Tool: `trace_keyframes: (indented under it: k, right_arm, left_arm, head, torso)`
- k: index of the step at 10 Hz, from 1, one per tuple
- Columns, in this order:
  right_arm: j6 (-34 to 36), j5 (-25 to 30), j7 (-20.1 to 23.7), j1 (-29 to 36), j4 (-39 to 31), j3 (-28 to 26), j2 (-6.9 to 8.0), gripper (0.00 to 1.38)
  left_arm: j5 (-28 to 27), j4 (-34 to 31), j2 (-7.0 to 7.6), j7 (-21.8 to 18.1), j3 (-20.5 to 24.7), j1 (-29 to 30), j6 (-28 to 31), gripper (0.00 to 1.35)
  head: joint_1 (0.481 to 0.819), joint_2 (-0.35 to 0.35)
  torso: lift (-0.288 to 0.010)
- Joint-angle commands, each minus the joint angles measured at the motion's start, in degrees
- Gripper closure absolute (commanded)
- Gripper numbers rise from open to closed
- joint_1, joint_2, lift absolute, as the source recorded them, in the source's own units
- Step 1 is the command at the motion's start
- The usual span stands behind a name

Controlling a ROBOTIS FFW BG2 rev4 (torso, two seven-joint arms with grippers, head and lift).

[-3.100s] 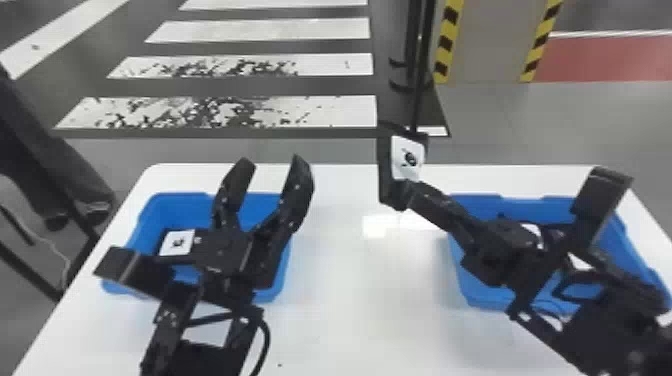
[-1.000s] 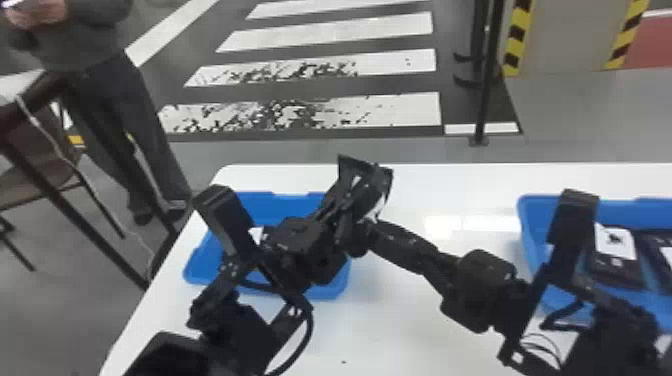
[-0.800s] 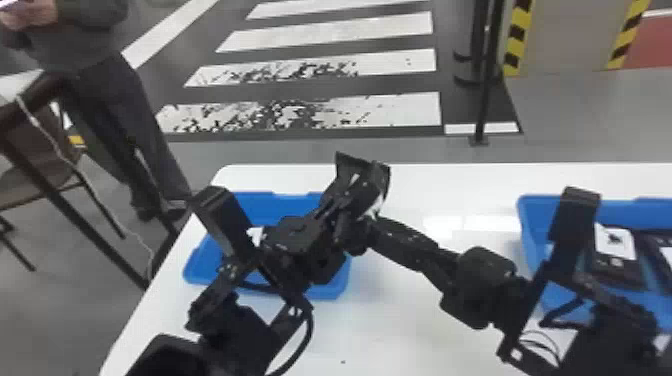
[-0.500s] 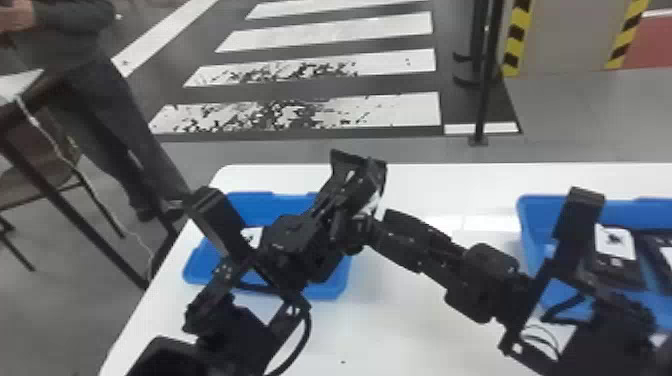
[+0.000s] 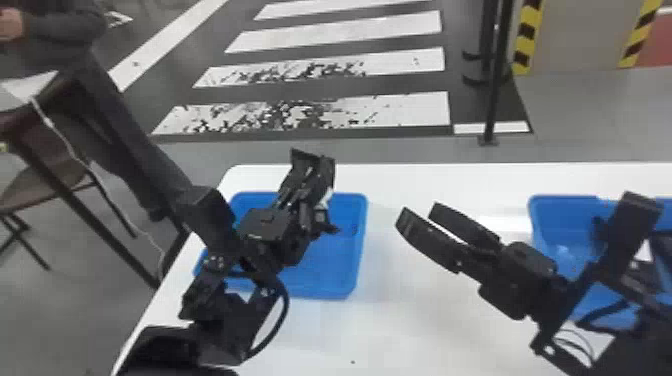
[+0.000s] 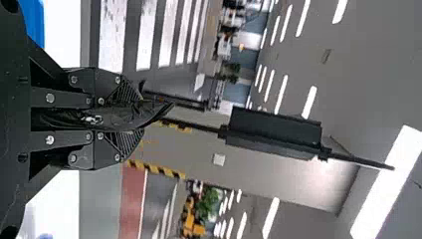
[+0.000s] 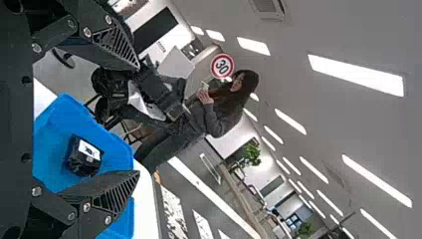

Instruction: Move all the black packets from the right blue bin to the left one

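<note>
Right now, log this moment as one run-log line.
left gripper: shut on black packet, raised at left blue bin | inside that bin: another black packet | right gripper: open, empty, over white table between bins

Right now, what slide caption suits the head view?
Left hand grips black packet near left blue bin; right hand open.

In the head view, the picture's right edge cuts off the right blue bin (image 5: 555, 215), and the right arm (image 5: 622, 230) hides some of what lies there, so we can't count it. We see the left gripper (image 5: 313, 159) cover part of the left blue bin (image 5: 345, 282) and much of the held packet (image 6: 99, 117), whose white print we find too blurred to read.
</note>
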Motion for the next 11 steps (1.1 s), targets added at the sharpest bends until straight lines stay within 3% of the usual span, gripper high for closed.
trace_keyframes:
  k: [1, 2, 3, 4, 5, 7, 9, 10, 11]
  right_arm:
    - [0.0, -0.2, 0.0, 1.3, -0.5, -2.1, 0.4, 0.31]
    - [-0.1, -0.8, 0.1, 1.7, -0.7, -2.7, 0.4, 0.31]
    - [-0.3, -0.5, 0.2, 2.1, -1.1, -3.5, 0.4, 0.31]
    - [-0.3, 0.8, 0.1, 3.1, -1.6, -5.3, 0.58, 0.3]
    - [0.3, 2.6, 0.1, 3.8, -1.8, -7.8, 1.11, 0.3]
    - [8.3, 12.3, 0.1, 4.1, -3.6, -16.6, 2.86, 0.3]
    - [14.1, 26.4, -1.7, 5.6, -8.0, -25.9, 4.97, 0.31]
    - [19.3, 32.0, -6.3, 7.9, -12.5, -29.0, 5.76, 0.31]
    - [21.5, 34.3, -8.1, 8.2, -11.6, -31.6, 6.29, 0.31]
  left_arm:
    - [-9.2, 11.8, -0.17, 2.3, 3.0, -4.5, -9.4, 1.21]
    - [-11.9, 22.6, -0.08, 5.0, 4.1, -7.7, -20.0, 1.2]
    - [-10.0, 28.4, -0.52, 6.3, 5.4, -8.5, -23.3, 0.88]
    - [-5.2, 28.4, -0.52, 5.3, 5.1, -7.4, -23.1, 0.26]
    - [-2.7, 28.4, -0.61, 4.0, 4.2, -6.4, -27.4, 0.0]
    - [4.0, 24.9, -0.61, -0.1, 1.0, -4.2, -32.2, 0.18]
    - [5.9, 13.9, -0.87, -0.8, -1.3, 2.0, -33.9, 0.15]
    - [6.0, 10.0, -1.13, -0.8, -2.2, 5.0, -35.0, 0.15]
    - [7.8, 8.3, -1.31, -0.7, -4.3, 7.4, -36.8, 0.15]
  head:
    - [0.695, 0.281]
    - [0.695, 0.31]
    - [0.695, 0.327]
    - [0.695, 0.35]
    - [0.695, 0.35]
    - [0.695, 0.317]
    - [0.695, 0.204]
    - [0.695, 0.134]
    - [0.695, 0.094]
  torso:
    - [-0.14]
    - [-0.14]
    - [-0.14]
    - [-0.14]
    - [-0.14]
    - [-0.14]
    - [-0.14]
    - [-0.14]
    - [-0.14]
